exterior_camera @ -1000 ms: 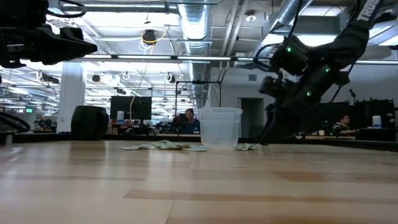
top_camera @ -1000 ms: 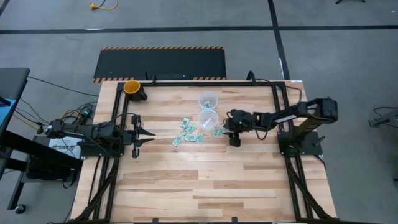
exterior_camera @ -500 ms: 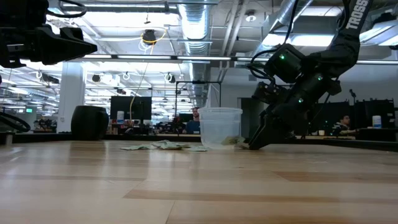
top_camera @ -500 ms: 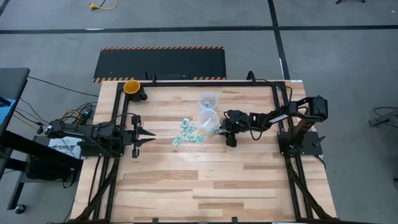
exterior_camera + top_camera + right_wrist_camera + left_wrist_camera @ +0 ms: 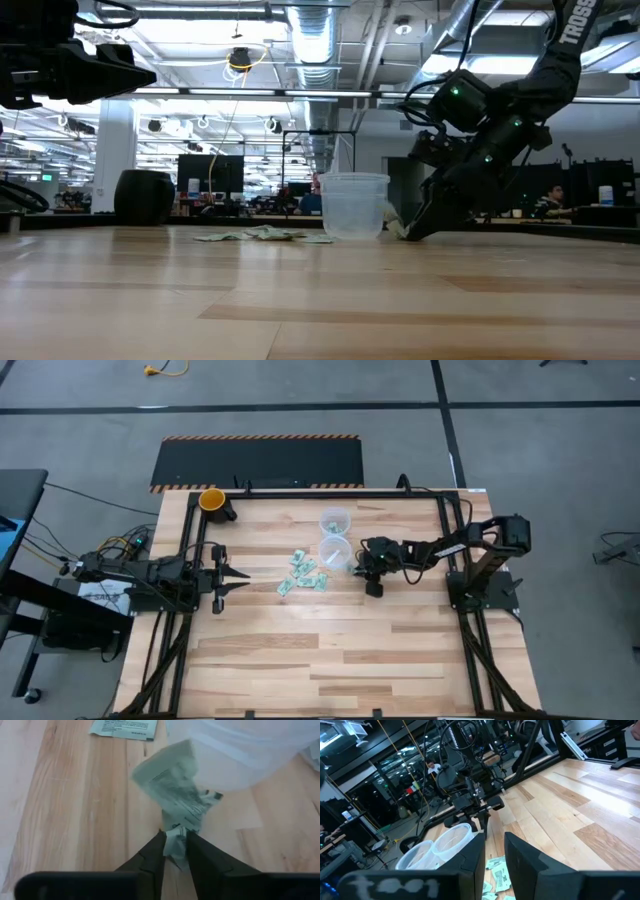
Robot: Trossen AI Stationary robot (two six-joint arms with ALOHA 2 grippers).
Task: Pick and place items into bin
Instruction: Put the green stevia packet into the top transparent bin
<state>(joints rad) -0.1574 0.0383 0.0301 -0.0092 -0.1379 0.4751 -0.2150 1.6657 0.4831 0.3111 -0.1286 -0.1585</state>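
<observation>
Several small green-and-white packets [image 5: 305, 572] lie flat on the table left of two clear cups [image 5: 335, 550]. My right gripper [image 5: 356, 569] is low beside the nearer cup [image 5: 352, 205] and is shut on one crumpled packet [image 5: 170, 790]. My left gripper [image 5: 236, 575] waits open near the table's left edge, pointing at the packets [image 5: 497, 876]. My right gripper pinches the packet's near end [image 5: 175, 834] between its two fingers [image 5: 150, 857]. The fingers slant down from the table's right side [image 5: 405, 232]. The rest of the packet [image 5: 394, 221] stands up crumpled beyond the fingertips, next to the cup's wall [image 5: 240, 765].
An orange cup [image 5: 212, 498] stands at the far left corner. A second clear cup [image 5: 335, 520] holding some packets sits behind the nearer one. One packet [image 5: 125, 727] lies flat just beyond the held one. The near half of the table [image 5: 330, 660] is bare wood.
My right gripper came down from above the table to the boards beside the nearer cup, moving slightly left. The packet that lay flat there now stands tipped up in its fingers.
</observation>
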